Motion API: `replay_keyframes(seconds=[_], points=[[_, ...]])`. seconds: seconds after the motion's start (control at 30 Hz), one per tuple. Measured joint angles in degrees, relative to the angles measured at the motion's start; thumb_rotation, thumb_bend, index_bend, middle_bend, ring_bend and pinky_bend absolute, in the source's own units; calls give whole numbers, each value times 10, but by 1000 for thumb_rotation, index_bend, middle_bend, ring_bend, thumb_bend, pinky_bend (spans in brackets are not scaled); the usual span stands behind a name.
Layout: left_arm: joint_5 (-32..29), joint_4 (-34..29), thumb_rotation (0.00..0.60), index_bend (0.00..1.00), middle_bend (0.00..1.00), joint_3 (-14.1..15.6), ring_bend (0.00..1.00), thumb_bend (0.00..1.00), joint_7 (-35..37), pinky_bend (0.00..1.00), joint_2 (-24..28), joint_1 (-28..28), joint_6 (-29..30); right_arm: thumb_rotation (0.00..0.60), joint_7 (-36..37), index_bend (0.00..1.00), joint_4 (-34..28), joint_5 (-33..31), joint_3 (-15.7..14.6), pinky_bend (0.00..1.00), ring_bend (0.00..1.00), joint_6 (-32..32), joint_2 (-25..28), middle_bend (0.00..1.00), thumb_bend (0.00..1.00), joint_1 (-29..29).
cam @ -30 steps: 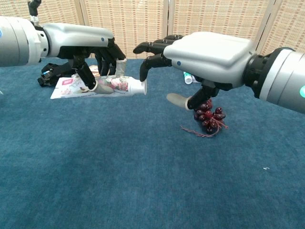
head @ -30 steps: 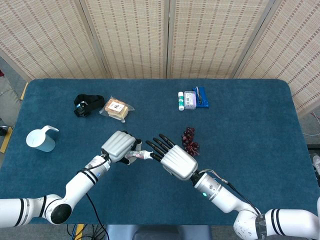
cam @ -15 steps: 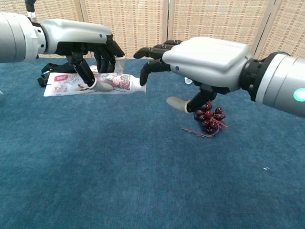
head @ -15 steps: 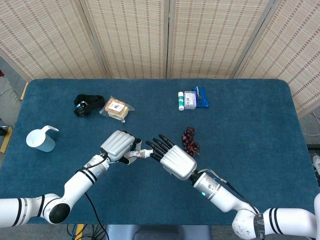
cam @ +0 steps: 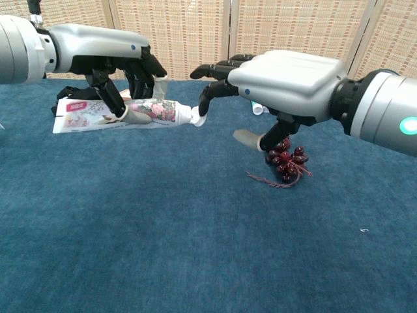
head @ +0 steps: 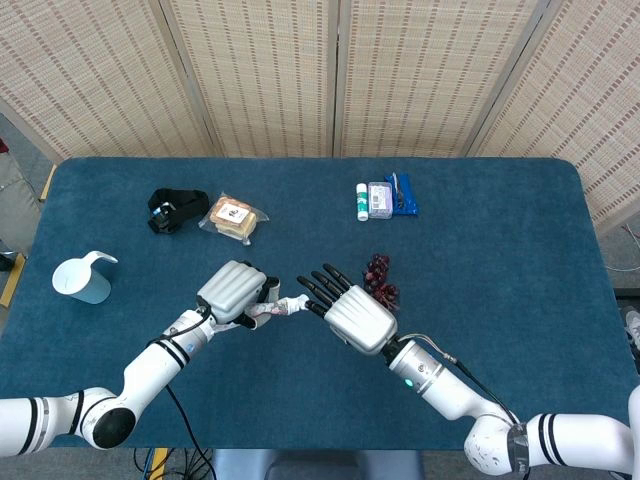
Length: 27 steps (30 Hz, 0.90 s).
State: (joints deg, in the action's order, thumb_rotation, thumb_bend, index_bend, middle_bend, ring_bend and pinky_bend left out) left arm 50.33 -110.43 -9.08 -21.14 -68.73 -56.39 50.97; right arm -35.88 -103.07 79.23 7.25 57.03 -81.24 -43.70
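The tube (cam: pixel 124 112) hangs level above the table (cam: pixel 163 248), in front of me and a little left of the middle. My left hand (cam: pixel 127 65) holds it near its middle, fingers (cam: pixel 117 104) curled around the body. In the head view most of the tube is hidden under that hand (head: pixel 233 292); only the white cap end (head: pixel 293 303) and a printed stretch of the body poke out. The chest view shows the whole length, with its flat crimped tail pointing left and a flowery print I cannot read.

My right hand (cam: pixel 280 81) reaches in from the right, palm down, fingers (cam: pixel 208 107) bent forward and a little apart. One fingertip seems to touch the cap, but whether the cap is really pinched I cannot tell. The thumb (cam: pixel 247 138) sticks out below, clear of the tube. From the head view the same hand (head: pixel 352 315) points up and left, its fingertips just beside the cap.

A bunch of dark grapes (cam: pixel 285 160) lies on the table under and behind my right hand, partly covered by it; the head view shows it (head: pixel 380 280) just beyond the hand.

The head view shows the mug (head: pixel 82 279) near the left edge, a black strap (head: pixel 172 210) beside a wrapped sandwich (head: pixel 234 219), and small packets (head: pixel 385 200) toward the far side.
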Motion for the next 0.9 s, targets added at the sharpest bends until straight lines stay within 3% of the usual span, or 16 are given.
replay_keyframes(seconds=[0.9], points=[[16,-17,600,579,721,-3,478,376,32,336,16,3,-10,600,17,293,32,-12,1,0,0,-1,-16,14,387,-11]])
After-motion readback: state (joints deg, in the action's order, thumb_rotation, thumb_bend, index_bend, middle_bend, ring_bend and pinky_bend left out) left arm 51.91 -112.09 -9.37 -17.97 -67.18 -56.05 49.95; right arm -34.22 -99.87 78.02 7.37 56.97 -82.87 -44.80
